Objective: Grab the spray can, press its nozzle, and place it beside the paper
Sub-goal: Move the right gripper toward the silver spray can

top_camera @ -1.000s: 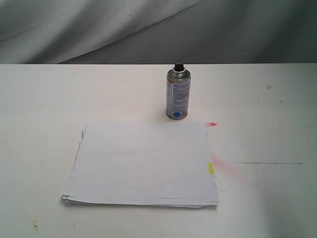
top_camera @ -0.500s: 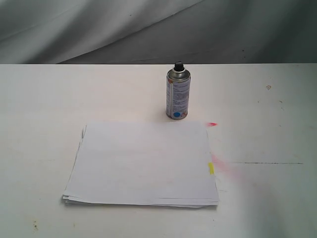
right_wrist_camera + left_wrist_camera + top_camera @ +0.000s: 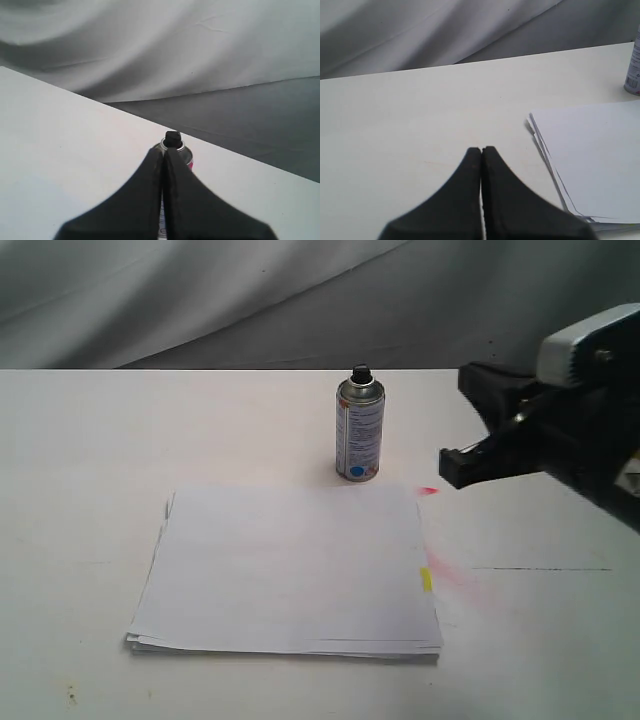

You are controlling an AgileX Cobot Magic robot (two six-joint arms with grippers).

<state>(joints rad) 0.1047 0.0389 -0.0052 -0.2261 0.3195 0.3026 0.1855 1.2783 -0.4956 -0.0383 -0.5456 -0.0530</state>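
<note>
- Where the left wrist view looks along the left hand (image 3: 481, 150), we see its two black fingers pressed together on nothing, over the bare white surface (image 3: 395, 120). This hand does not show in the exterior view.
- Just beyond those fingers lies the corner of the paper (image 3: 595, 155), and the base of the spray can (image 3: 634, 70) shows only at the picture's edge, well apart from this hand.
- In the exterior view the paper (image 3: 290, 570) lies flat at the middle of the surface (image 3: 90, 440), with a yellow tab (image 3: 426, 580) on its right edge.
- The spray can stands upright just behind the paper's far edge, right of its middle, with the black nozzle (image 3: 361, 373) on top.
- A pink stain (image 3: 455, 575) marks the surface right of the tab.
- The right hand (image 3: 450, 465) is in the air to the right of the can, near it but not touching.
- In the right wrist view its fingers are closed against each other, empty, their tips lined up just in front of the nozzle.
</note>
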